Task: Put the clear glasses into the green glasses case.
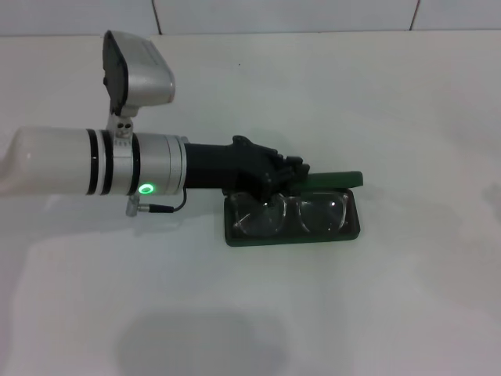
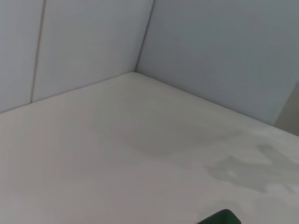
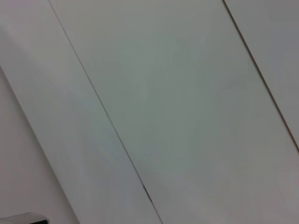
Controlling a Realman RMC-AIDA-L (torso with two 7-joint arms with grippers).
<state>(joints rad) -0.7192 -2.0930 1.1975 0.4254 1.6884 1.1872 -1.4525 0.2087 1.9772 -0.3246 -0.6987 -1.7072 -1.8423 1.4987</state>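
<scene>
— Where are the clear glasses (image 1: pixel 291 212)?

— Lying in the open green glasses case (image 1: pixel 293 235) on the bench (image 1: pixel 407 117), long axis across me, lid raised behind.

— And you?

— My left gripper (image 1: pixel 282 178) is at the raised lid. Whether my jaws grip, I cannot tell.

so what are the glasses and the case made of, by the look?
The clear wraparound glasses look like colourless transparent plastic, since the lining shows through them. The dark green rectangular case has a smooth matte shell, probably plastic or leatherette; I can't tell which. The left tool is at the case's rear edge.
</scene>
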